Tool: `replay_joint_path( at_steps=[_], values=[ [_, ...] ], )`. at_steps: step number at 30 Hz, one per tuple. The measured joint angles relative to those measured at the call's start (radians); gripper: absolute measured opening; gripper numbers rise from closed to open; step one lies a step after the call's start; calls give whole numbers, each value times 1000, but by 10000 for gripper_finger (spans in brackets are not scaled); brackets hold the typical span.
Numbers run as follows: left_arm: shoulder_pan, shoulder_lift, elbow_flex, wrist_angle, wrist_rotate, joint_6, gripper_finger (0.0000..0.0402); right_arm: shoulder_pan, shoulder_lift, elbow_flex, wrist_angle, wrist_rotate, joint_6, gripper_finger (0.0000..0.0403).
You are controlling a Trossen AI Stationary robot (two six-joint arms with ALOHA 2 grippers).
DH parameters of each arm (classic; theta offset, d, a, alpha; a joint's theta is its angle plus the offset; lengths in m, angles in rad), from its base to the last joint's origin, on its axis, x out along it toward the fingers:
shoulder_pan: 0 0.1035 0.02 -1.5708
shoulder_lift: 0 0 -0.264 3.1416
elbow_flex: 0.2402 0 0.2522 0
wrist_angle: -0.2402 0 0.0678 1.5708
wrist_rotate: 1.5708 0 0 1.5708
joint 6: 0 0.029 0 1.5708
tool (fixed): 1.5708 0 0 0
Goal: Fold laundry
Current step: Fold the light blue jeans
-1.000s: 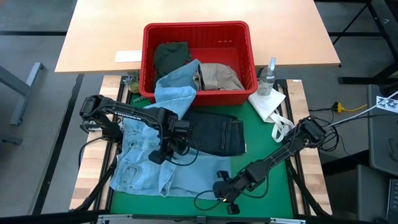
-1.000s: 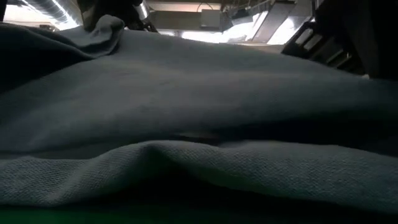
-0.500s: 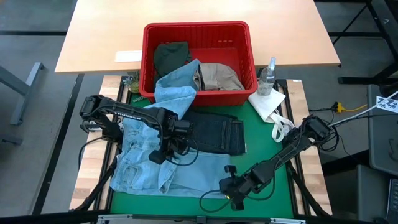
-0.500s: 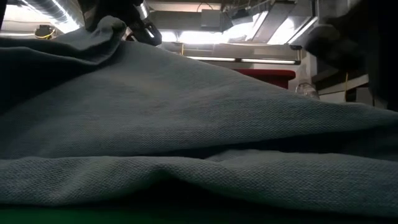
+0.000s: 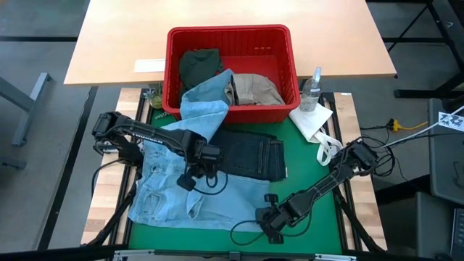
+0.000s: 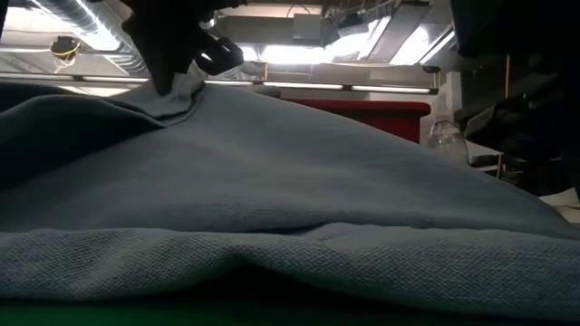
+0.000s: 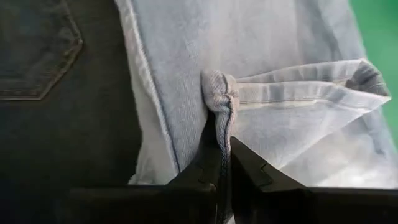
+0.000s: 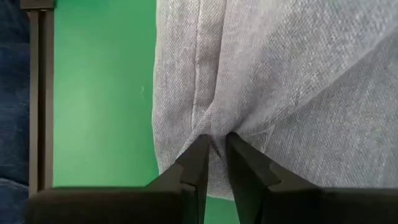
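A pair of light blue denim trousers [image 5: 174, 192] lies spread over the green mat [image 5: 304, 174]. Its upper part runs toward the red basket [image 5: 230, 35]. My left gripper [image 5: 187, 180] stands over the middle of the denim, shut on a raised fold. My right gripper [image 5: 267, 212] is at the denim's near right corner, shut on its edge. Folded dark navy jeans [image 5: 250, 156] lie flat on the mat beside the left gripper. An olive piece [image 5: 197, 65] and a beige piece [image 5: 254, 88] lie in the basket. My left gripper pinches a thick stitched hem fold [image 7: 219, 109] of the light blue denim between its two fingers, coming steeply from above. The fold stands up as a peak [image 6: 177, 91], and the cloth slopes away from it onto the mat. My right gripper pinches the denim's edge [image 8: 211, 134] between its two fingertips, where a seam runs into the corner. The fingers come steeply from above. The cloth around them lies low over the green mat, slack.
A clear spray bottle [image 5: 312, 88] and a white cloth [image 5: 313, 119] sit at the mat's far right. A wooden table [image 5: 225, 14] stands behind the basket. Bare green mat shows to the right of the denim and jeans. Cables [image 5: 243, 233] trail near the front edge.
My right gripper has gone down toward the mat with the denim's corner, still shut. My left gripper has tipped about its wrist while moving down. In the low view the raised cloth has sunk, and the red basket now shows behind it.
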Motion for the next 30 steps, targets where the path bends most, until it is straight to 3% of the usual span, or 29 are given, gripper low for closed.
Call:
replay_joint_path(
  at_steps=[13, 18, 23, 30],
  values=[
    [2, 0, 0, -3, -17, 6, 112, 1, -2, -2, -62, -136, 84, 60],
    [2, 0, 0, -30, -24, 35, 108, 2, -28, -6, -85, -131, 88, 60],
    [11, -11, 0, -153, -121, 86, 89, 3, -46, -7, -167, -145, 149, 60],
    [24, -65, 0, -198, -126, 58, 64, 3, -47, -7, -191, -181, 153, 60]
  ],
)
